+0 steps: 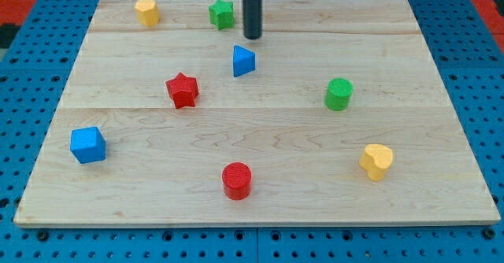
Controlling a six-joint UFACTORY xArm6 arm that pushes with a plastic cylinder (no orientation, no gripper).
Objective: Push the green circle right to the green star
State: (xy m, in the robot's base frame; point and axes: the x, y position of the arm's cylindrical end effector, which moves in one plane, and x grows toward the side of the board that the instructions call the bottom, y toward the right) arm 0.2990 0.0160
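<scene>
Pale wood counter [260, 145], set on a blue pegboard base [31, 74], with eight small blocks spread over it. No pincer on this arm: just a straight dark rod coming down from the view's top, with my tip [252, 38] resting near the top edge of the counter.

Green circle [339, 94] toward the view's right, roughly mid-height, well apart from my tip and standing alone. Green star [222, 14] near the view's top, just left of the rod, close beside it but seemingly not touching. Blue triangle [242, 61] just below my tip, slightly to the left, with a small gap between.

Yellow block [146, 12], shape hard to make out, at the view's top left, in line with the green star. Red star [183, 90] left of centre. Blue cube [87, 145] at the lower left, near the counter's edge. Red circle [236, 179] at bottom centre. Yellow heart [376, 161] at the lower right, below the green circle and apart from it.
</scene>
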